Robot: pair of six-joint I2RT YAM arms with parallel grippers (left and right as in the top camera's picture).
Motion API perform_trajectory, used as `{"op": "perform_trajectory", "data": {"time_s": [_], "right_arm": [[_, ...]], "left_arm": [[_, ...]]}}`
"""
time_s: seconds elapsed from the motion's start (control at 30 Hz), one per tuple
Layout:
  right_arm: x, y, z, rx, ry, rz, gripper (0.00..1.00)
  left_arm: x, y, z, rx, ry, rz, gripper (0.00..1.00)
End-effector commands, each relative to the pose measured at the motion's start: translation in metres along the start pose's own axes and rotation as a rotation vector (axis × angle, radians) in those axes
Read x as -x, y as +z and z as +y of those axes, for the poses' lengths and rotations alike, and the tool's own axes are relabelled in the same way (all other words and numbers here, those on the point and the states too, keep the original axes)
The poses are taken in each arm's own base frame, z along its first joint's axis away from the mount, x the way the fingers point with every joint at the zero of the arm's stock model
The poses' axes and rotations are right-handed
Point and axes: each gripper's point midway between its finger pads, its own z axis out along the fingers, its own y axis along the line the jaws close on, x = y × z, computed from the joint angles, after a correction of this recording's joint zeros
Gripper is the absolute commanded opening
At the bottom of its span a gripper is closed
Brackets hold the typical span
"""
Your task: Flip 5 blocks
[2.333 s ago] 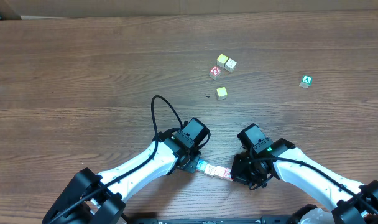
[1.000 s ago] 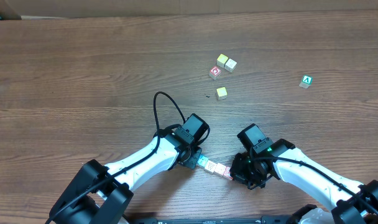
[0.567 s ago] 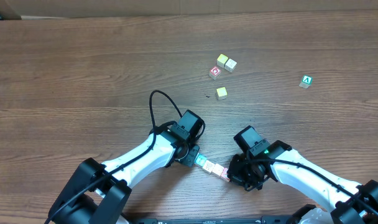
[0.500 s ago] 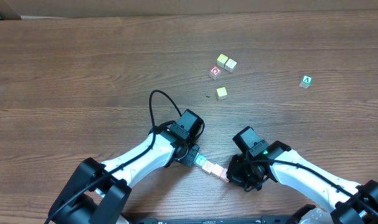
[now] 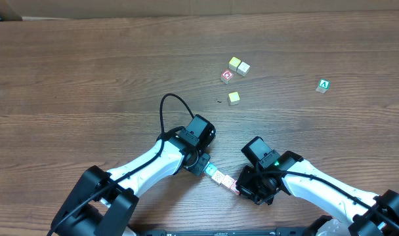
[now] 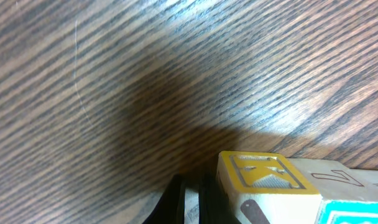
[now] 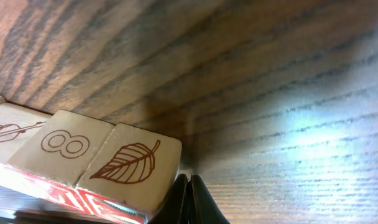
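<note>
Blocks point(image 5: 223, 181) lie in a short row between two clenched pincers, the left pincer point(image 5: 205, 168) at one end, the right pincer point(image 5: 243, 189) at the other, nothing being grasped. The row is set near the front edge of the surface point(image 5: 88, 78); loose cubes point(image 5: 234, 98) are scattered well apart.

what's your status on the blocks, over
Both jaws shut, one at each end of the block row. Loose cubes well clear, nothing in the way.

L gripper point(image 5: 205, 168) & R gripper point(image 5: 243, 187) both closed, low, tips facing.
</note>
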Motion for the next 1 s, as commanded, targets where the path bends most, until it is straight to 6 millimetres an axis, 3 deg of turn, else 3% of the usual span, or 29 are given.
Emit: {"op": "perform_trajectory", "data": {"time_s": [0.0,0.97], "right_arm": [[-0.004,-0.001,0.010,0.033,0.050,0.019,0.04],[-0.012,0.000,0.012,0.034,0.150,0.052,0.04]], "left_arm": [[-0.010,0.012,-0.006,-0.038,0.052,0.044,0.04],[0.003,0.012,-0.001,-0.004,0.169,-0.008,0.04]]}}
